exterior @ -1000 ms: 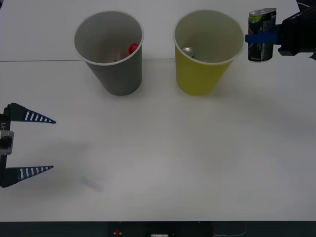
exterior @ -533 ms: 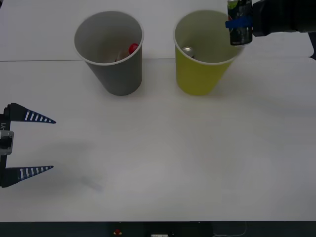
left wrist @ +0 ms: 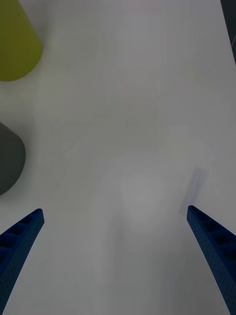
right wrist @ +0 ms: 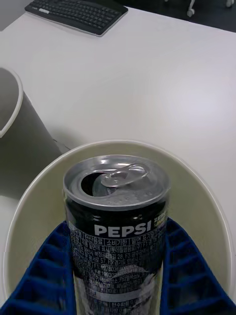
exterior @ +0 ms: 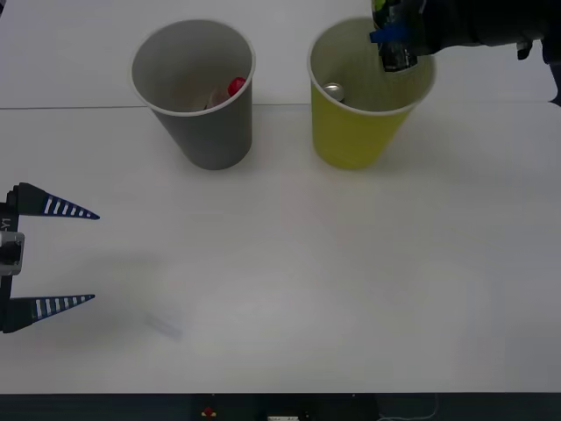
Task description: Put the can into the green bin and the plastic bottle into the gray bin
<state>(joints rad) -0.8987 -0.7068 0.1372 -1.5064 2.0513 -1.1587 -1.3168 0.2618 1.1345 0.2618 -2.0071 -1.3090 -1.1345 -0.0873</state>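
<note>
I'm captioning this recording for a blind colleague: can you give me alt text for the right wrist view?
The right pincer grips an opened black Pepsi can upright between its blue ribbed fingers, directly above the open mouth of the green bin. Beside it are the gray bin on a white table and, farther off, a black keyboard.

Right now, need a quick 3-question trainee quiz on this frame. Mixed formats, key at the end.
1. True or false: the right pincer is shut on the can above the mouth of the green cup.
2. Multiple choice: what lies inside the gray cup? A) a keyboard B) a bottle with a red cap C) a blue block
3. Fill in: the left pincer sits at the near left of the table with its fingers ____.

Key: 1 true; 2 B; 3 open.
</note>
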